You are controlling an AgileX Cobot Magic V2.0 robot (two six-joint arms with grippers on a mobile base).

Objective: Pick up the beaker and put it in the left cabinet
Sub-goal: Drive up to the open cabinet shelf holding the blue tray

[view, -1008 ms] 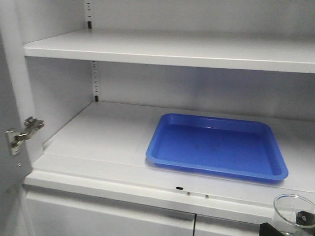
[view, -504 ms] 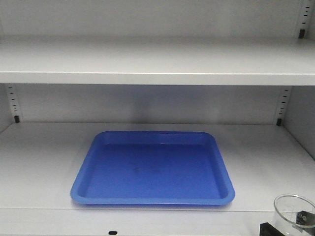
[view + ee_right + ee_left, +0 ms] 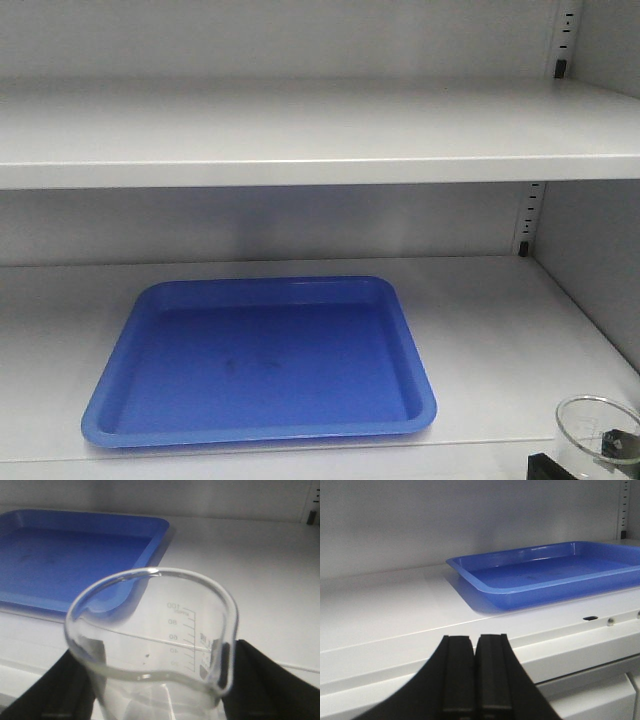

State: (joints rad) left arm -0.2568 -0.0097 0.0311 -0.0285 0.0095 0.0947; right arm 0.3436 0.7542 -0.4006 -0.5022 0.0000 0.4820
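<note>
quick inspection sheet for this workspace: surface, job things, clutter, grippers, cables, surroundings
surface: lower shelf of the left cabinet, pale grey, flat, carrying only a tray
job's things: beaker, clear glass with dark grey graduations, upright, looks empty, held near the shelf's front right, not yet set down
clutter: blue tray, flat on the lower shelf, nothing in it
grippers: right gripper has its jaws closed on the beaker; left gripper has its jaws pressed together, holding nothing, in front of the shelf edge
cables: nothing seen
surroundings: upper shelf bare where visible; slotted strip on the back wall; closed doors below the shelf
</note>
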